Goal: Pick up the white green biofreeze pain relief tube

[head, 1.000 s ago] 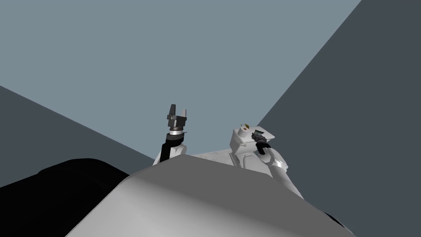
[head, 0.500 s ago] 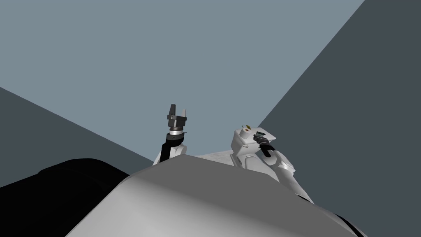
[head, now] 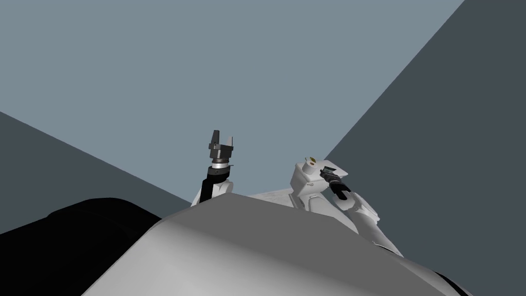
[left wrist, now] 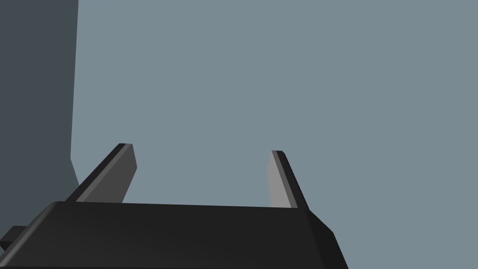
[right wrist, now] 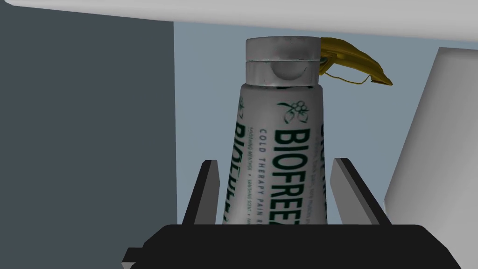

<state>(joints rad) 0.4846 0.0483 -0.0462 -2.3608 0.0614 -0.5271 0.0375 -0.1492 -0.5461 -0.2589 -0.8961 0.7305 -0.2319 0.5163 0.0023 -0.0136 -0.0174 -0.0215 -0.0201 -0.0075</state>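
White with green lettering, the tube (right wrist: 280,140) stands between the right gripper's (right wrist: 276,160) spread fingers, which have just edged in around it without pinching, so closing looks next.

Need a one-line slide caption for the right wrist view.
Open right end effector straddles white, green-lettered Biofreeze tube; yellow curved object behind its cap.

I take this for a room in a home: a plain blue-grey wall (head: 205,61) meets a darker grey wall (head: 462,128) at a corner, and a household pain-relief tube (right wrist: 280,154) sits beside a yellow curved object, near a white surface (right wrist: 280,14).
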